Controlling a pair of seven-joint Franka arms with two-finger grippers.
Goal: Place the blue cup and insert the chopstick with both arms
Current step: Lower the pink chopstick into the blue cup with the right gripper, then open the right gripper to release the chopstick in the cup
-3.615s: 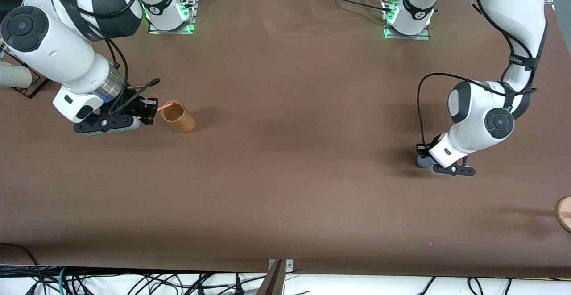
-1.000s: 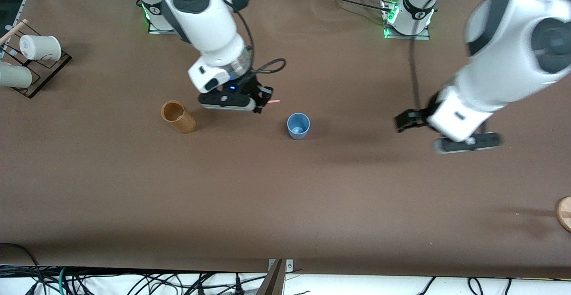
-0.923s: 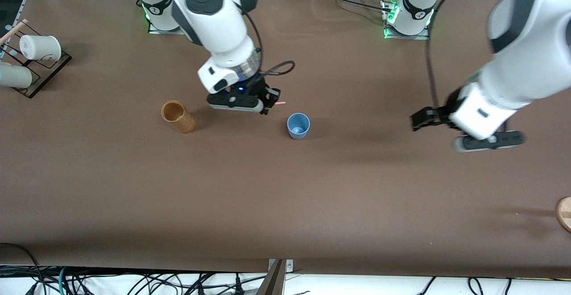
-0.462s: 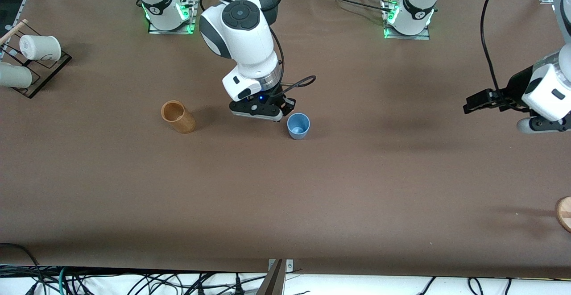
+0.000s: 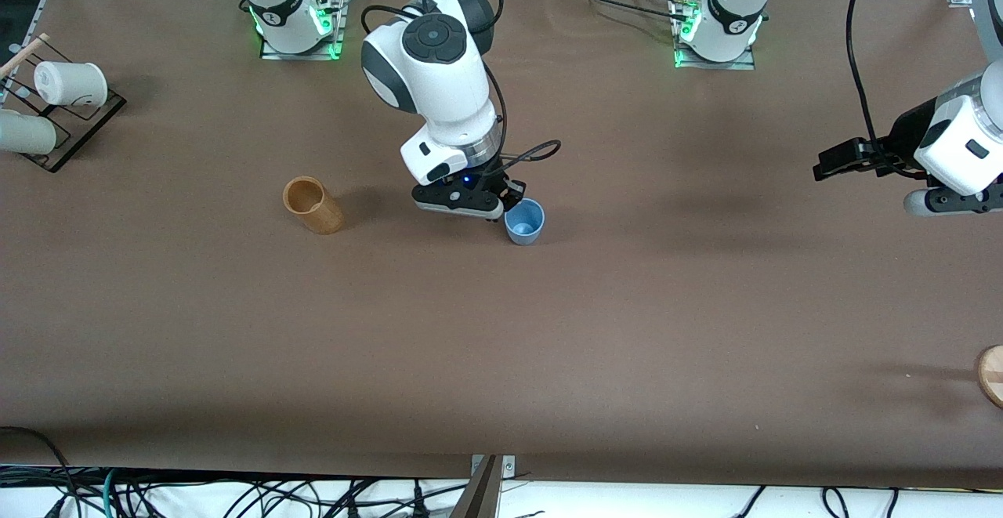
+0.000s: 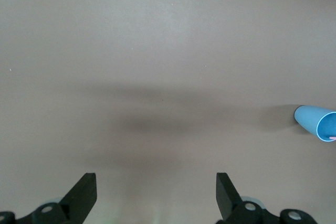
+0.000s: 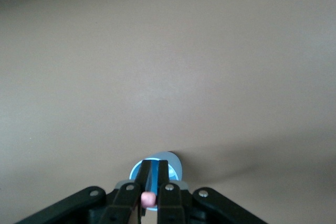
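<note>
Two right fingers (image 7: 164, 188) pinch the chopstick (image 7: 148, 199) over the blue cup (image 5: 524, 221).

Right gripper (image 5: 509, 195) blocks the blue cup (image 5: 524, 222) mouth.

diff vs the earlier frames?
The right gripper carried the chopstick from the brown holder to over the blue cup, still clamped. The left gripper set the cup mid-table, let go and withdrew toward its own end, open. The holder and white cups stayed put.
</note>
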